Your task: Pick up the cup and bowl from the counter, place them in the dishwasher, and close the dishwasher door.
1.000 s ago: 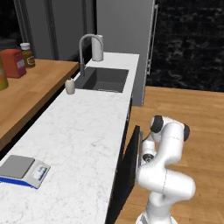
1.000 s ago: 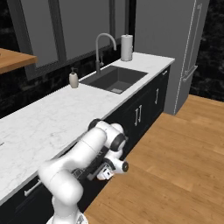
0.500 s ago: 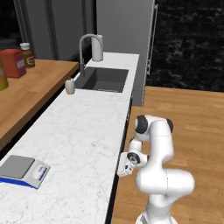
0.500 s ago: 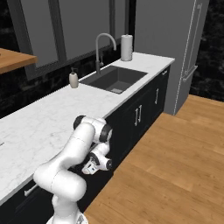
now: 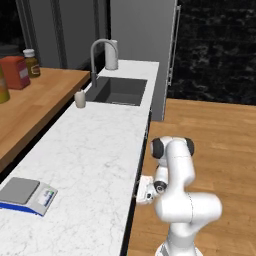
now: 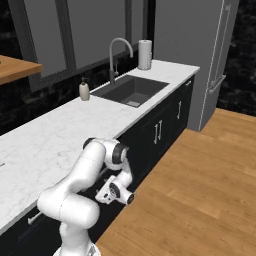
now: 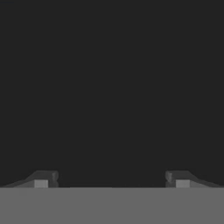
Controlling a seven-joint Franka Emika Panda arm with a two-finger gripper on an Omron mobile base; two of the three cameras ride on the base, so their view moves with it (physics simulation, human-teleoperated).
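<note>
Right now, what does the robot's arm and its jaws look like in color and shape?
The arm is glossy white with rounded tube segments and dark grey joint caps. Its gripper has two small dark fingertips, each with a lighter grey square pad. No cables or markings show.

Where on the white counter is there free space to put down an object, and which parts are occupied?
The counter is bare between the soap bottle by the sink and the scale at the near left. The far end is crowded: sink, faucet, and paper towel roll.
</note>
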